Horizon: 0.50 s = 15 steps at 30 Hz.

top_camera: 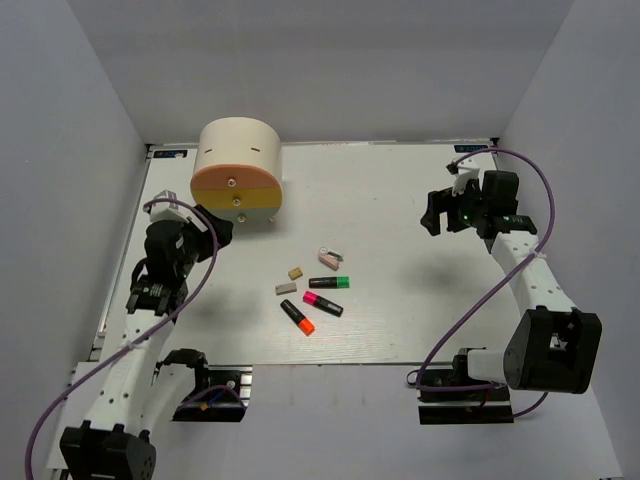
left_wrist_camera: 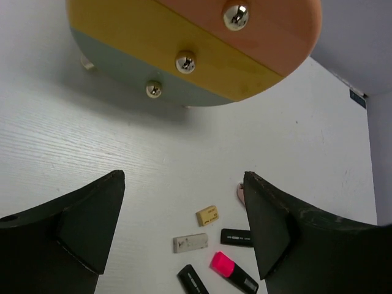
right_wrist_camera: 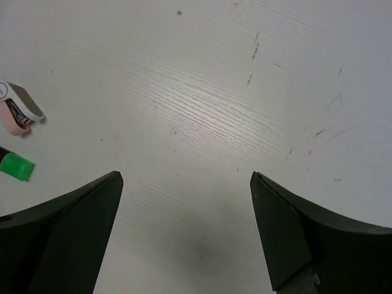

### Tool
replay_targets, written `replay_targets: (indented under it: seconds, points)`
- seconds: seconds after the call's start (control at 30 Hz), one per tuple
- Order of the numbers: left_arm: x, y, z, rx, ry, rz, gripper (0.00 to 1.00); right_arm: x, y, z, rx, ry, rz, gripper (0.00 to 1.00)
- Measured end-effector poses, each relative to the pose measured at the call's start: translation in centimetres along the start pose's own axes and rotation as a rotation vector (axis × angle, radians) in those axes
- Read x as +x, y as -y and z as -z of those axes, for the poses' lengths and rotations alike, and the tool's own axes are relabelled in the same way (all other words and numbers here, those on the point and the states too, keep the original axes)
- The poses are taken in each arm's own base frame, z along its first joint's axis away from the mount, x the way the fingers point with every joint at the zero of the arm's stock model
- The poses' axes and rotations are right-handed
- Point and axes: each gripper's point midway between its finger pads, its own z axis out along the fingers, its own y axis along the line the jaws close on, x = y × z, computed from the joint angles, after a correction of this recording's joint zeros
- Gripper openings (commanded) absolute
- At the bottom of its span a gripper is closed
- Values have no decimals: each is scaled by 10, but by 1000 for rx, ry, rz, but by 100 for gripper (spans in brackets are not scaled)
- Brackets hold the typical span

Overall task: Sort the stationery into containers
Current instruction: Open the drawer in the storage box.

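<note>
The cream drum container [top_camera: 238,170] stands at the back left, its orange and yellow front sections [left_wrist_camera: 184,37] carrying small round knobs. The stationery lies mid-table: a pink-white piece [top_camera: 329,258], a green-capped highlighter [top_camera: 329,283], a pink-capped one [top_camera: 323,303], an orange-capped one [top_camera: 297,317], a beige eraser [top_camera: 295,272] and a grey eraser [top_camera: 286,288]. My left gripper [top_camera: 215,225] hovers open just in front of the drum, nothing between its fingers [left_wrist_camera: 269,226]. Far to the right, my right gripper [top_camera: 432,212] is open over bare table, clear of the stationery. The right wrist view catches the pink-white piece [right_wrist_camera: 18,110] and the green cap [right_wrist_camera: 16,166] at its left edge.
The white table [top_camera: 400,300] is boxed in by grey walls on the left, back and right. Purple cables [top_camera: 520,160] loop beside both arms. The arm bases sit at the near edge.
</note>
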Motion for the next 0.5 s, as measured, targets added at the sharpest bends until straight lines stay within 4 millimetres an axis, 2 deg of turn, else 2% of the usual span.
replay_targets:
  seconds: [0.17,0.4,0.43,0.5]
  points:
    - [16,4,-18,12,-94,43,88,7,-8,1,-62,-29,75,90]
    - [9,33,-29,139,-85,165,85,15,-29,4,-192,-39,141,90]
    - [9,36,-30,156,-81,182,85,15,-31,5,-204,-36,144,88]
    - [9,41,-31,185,-82,212,84,14,-34,5,-224,-27,153,66]
